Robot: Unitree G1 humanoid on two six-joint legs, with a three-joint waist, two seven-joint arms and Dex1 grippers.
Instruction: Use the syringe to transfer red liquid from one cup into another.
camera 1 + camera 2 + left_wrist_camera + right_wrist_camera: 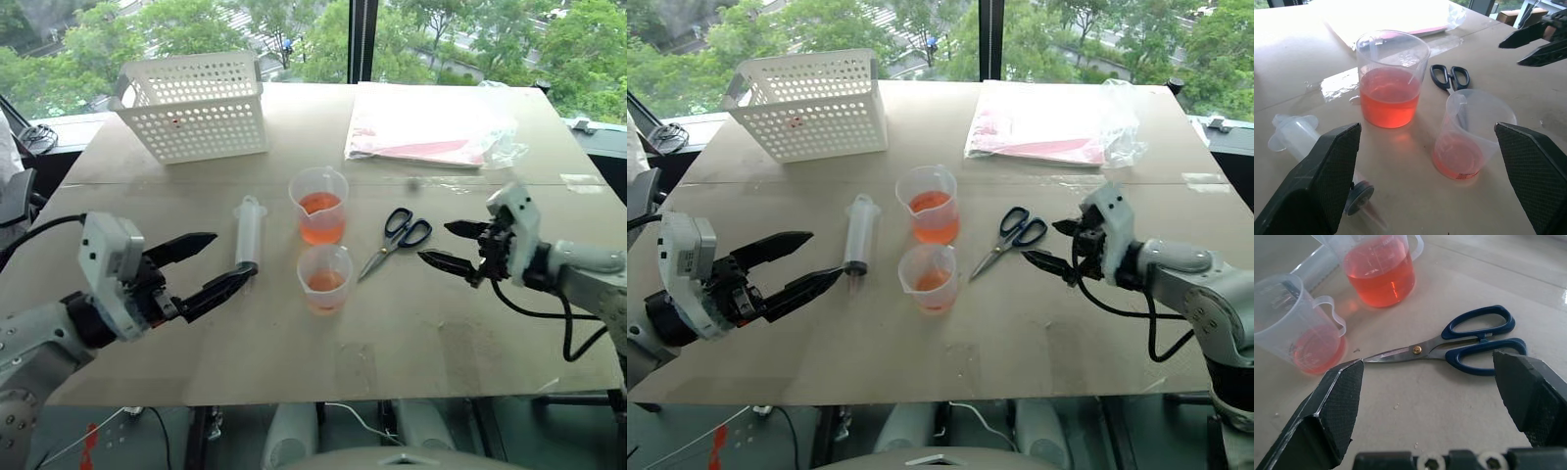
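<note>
Each of the robot's arms is a smooth light-grey shell with rounded joints, ending in a boxy pale-grey wrist block. From each block spring two black fingers, long and tapering to points. The left gripper (204, 267) has fingers (1322, 181) whose inner faces carry a fine cross-hatched texture; their outer sides are plain matte black with bevelled edges. The right gripper (453, 246) is built alike, its textured pads (1339, 406) wedge-shaped. At the base of its fingers sits a black bar with two silver hex-socket screws. Black cables loop from behind each wrist block back along the forearm. Small dark screw heads dot the left arm's shell.
</note>
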